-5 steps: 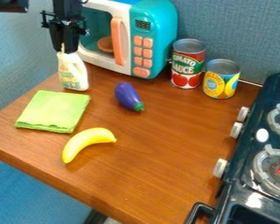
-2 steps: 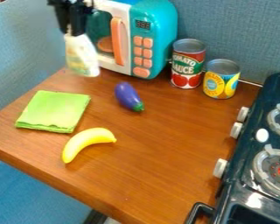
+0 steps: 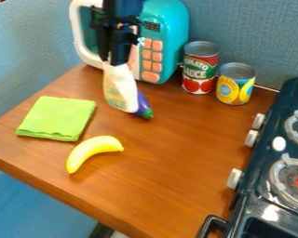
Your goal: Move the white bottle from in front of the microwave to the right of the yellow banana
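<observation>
The claw (image 3: 116,63) is closing around the top of the white bottle (image 3: 119,90), which is hanging tilted directly beneath it, partly hiding the purple eggplant (image 3: 143,105). The grasping is looking finished; any releasing onto the tabletop (image 3: 158,162) below is remaining undone.

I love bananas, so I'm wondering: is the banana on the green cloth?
No, the banana lies on the wooden tabletop, beside the green cloth.
</observation>
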Controlling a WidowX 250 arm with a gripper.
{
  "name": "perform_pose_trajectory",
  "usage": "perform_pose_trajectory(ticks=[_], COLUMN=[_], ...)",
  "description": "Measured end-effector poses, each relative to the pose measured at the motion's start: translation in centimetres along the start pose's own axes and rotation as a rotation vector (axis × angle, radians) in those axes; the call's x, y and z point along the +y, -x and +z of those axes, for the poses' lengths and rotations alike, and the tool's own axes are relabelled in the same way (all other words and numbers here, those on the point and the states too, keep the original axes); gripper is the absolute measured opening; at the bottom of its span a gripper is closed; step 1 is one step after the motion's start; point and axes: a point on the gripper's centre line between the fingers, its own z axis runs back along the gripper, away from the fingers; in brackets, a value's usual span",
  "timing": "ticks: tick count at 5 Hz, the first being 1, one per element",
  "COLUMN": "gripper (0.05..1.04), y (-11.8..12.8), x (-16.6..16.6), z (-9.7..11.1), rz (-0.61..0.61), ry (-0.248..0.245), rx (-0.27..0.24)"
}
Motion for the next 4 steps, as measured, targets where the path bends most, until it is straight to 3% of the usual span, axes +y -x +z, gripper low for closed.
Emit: perform_pose_trajectory(ticks=[3, 4], gripper=[0.370, 0.370], y=[1.5, 2.1], x=[-8.7, -10.1], z=[-0.9, -1.5], rz=[-0.212, -0.251], ry=[-0.074, -0.069], rx=[0.008, 0.045])
